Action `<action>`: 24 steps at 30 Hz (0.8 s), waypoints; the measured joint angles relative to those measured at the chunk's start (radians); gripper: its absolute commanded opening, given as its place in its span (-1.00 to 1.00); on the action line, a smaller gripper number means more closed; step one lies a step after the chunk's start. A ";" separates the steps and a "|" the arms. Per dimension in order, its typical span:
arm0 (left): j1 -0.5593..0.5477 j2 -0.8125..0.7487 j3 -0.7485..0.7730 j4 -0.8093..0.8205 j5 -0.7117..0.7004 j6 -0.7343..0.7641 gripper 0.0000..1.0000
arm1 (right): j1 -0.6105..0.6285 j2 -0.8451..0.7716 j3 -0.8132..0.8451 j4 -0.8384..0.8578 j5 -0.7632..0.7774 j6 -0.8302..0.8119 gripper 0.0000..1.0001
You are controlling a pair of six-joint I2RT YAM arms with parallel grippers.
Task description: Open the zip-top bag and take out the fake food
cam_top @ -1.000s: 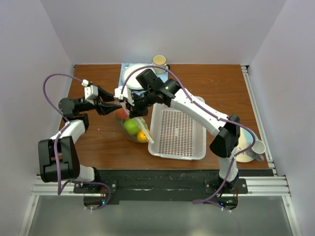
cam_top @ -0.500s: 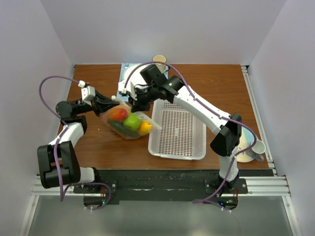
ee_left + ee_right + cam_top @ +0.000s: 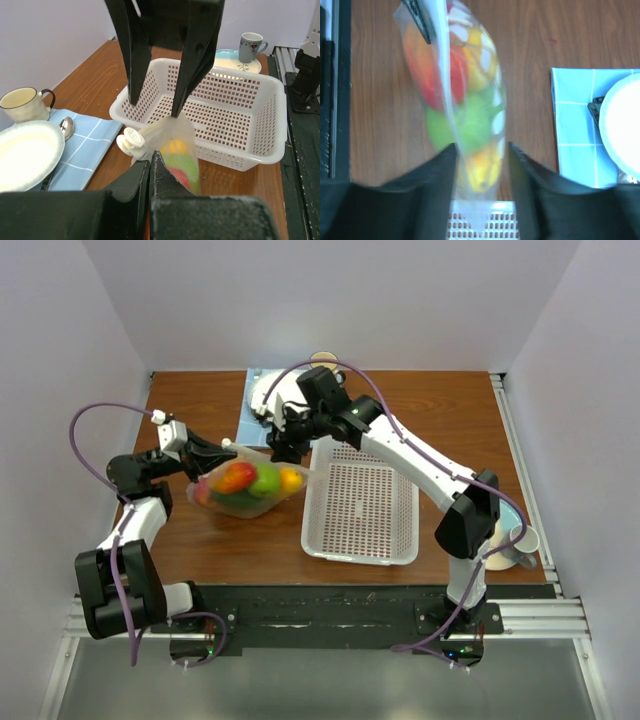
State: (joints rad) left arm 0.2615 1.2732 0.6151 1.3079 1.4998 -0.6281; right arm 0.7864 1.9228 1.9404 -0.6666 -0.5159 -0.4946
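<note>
A white perforated basket (image 3: 360,510) sits on the brown wooden table (image 3: 200,540), right of centre. At the far edge lies a blue checked cloth (image 3: 85,150) — a white plate (image 3: 25,155) rests on it, and a spoon (image 3: 66,127) lies on the cloth just beside the plate's rim. A cream cup (image 3: 20,104) with a dark handle stands near the plate. Well apart, beyond the basket — a patterned mug (image 3: 250,46) on a pale saucer (image 3: 227,56).

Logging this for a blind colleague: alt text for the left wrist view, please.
The left gripper, at the bottom edge, is shut on the zip-top bag, whose fake food shows green, yellow and red. The right gripper hangs above with jaws apart, one fingertip at the bag's top; the white basket sits behind.
</note>
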 measured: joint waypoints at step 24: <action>0.003 -0.024 -0.036 0.000 0.012 0.003 -0.99 | -0.013 0.130 0.135 0.378 -0.419 0.424 -0.07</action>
State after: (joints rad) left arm 0.2642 1.2495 0.5793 1.3075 1.5116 -0.6254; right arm 0.7738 2.0533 2.0758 -0.2882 -0.9348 -0.0704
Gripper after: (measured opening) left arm 0.016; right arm 0.476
